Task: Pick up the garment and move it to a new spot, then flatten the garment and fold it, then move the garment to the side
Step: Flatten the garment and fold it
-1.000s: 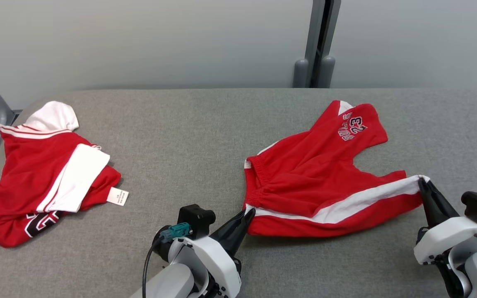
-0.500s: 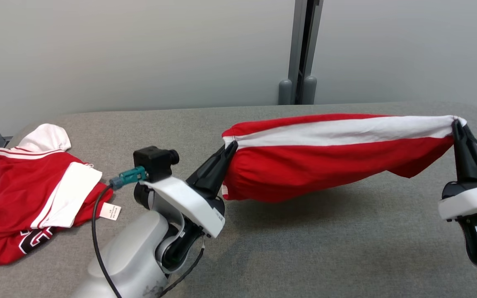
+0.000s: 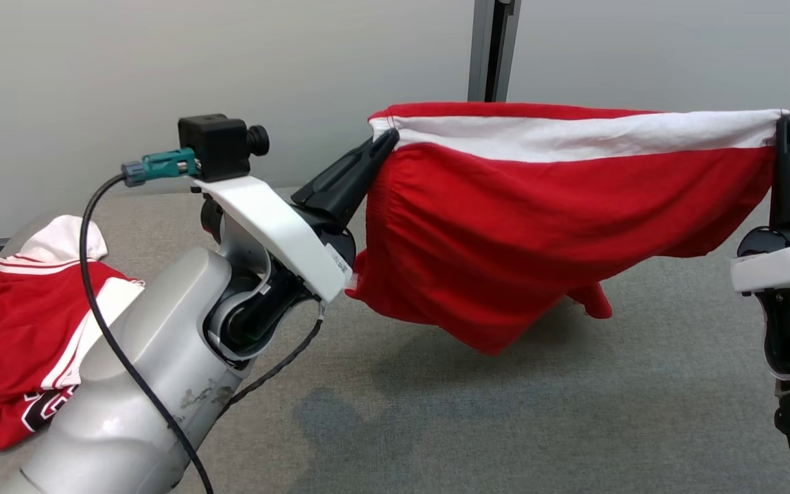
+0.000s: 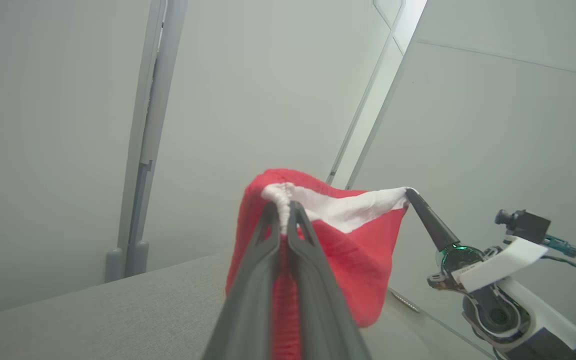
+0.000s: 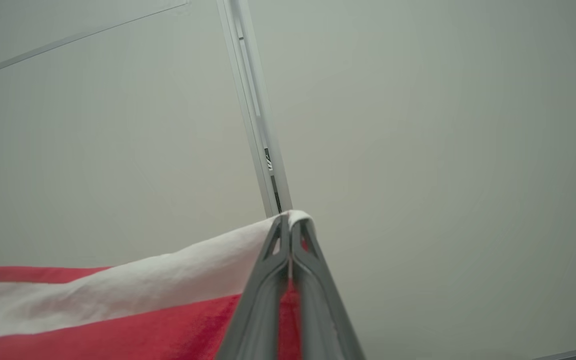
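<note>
Garment: the garment, red with a white band, hangs above the counter, stretched between both arms; its drooping lower part appears clear of the surface.
Left end effector: clenched on the gathered waist end of the white band.
Right end effector: clenched on the band's opposite end.
Why held so: pinching both ends of one edge probably lets the cloth hang open, ready to carry and lay flat elsewhere.
Count: two end effectors, both grasping; two red garments, one held and a second garment crumpled at the counter's left.
</note>
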Motion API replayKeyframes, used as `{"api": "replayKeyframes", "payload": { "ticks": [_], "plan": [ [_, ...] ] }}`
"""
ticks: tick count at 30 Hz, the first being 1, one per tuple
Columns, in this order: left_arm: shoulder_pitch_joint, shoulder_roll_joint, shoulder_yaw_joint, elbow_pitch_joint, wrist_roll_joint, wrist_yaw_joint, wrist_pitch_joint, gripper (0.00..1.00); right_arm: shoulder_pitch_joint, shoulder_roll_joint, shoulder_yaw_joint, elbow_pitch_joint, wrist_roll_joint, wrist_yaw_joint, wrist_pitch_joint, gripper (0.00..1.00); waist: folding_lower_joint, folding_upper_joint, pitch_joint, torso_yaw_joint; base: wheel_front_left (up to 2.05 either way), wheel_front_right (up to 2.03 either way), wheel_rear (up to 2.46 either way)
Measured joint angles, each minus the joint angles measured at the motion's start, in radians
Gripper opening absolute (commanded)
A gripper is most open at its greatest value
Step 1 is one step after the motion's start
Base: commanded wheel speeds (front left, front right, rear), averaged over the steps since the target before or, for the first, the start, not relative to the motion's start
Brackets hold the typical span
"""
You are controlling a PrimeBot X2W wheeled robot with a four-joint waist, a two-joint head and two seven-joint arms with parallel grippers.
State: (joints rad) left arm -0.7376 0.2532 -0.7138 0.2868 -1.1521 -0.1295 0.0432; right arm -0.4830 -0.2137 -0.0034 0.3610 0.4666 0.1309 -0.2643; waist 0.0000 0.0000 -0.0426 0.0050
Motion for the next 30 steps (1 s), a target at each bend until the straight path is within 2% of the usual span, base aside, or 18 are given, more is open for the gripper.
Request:
{"api": "replayKeyframes", "payload": {
  "ticks": [6,13,18,23,26,30],
  "plan": [
    [-0.031,0.005,0.02,-0.003,-0.025,0.0,0.015,0.0,-0.036,0.007,0.019,0.004,-0.006,0.0,0.0,0.0,0.0,0.0,0.005,-0.013,0.0,0.0,0.0],
    [-0.13,0.022,0.036,0.067,0.027,0.017,0.002,0.0,-0.158,-0.025,0.108,0.07,-0.011,0.0,0.0,0.0,0.0,0.0,0.047,-0.031,0.0,0.0,0.0],
    [-0.315,0.038,0.035,0.153,0.096,0.021,0.026,0.0,-0.379,-0.053,0.183,0.169,0.023,0.0,0.0,0.0,0.0,0.0,0.132,-0.046,0.0,0.0,0.0],
    [-0.538,0.046,0.011,0.276,0.209,0.011,-0.004,0.0,-0.643,-0.051,0.281,0.304,0.068,0.0,0.0,0.0,0.0,0.0,0.253,-0.068,0.0,0.0,0.0],
    [-0.677,0.038,-0.009,0.355,0.281,0.007,-0.066,0.0,-0.794,-0.051,0.291,0.356,0.058,0.0,0.0,0.0,0.0,0.0,0.327,-0.087,0.0,0.0,0.0],
    [-0.844,0.006,-0.031,0.464,0.391,0.006,-0.229,0.0,-0.933,-0.039,0.218,0.356,-0.016,0.0,0.0,0.0,0.0,0.0,0.421,-0.112,0.0,0.0,0.0]
  ]
}}
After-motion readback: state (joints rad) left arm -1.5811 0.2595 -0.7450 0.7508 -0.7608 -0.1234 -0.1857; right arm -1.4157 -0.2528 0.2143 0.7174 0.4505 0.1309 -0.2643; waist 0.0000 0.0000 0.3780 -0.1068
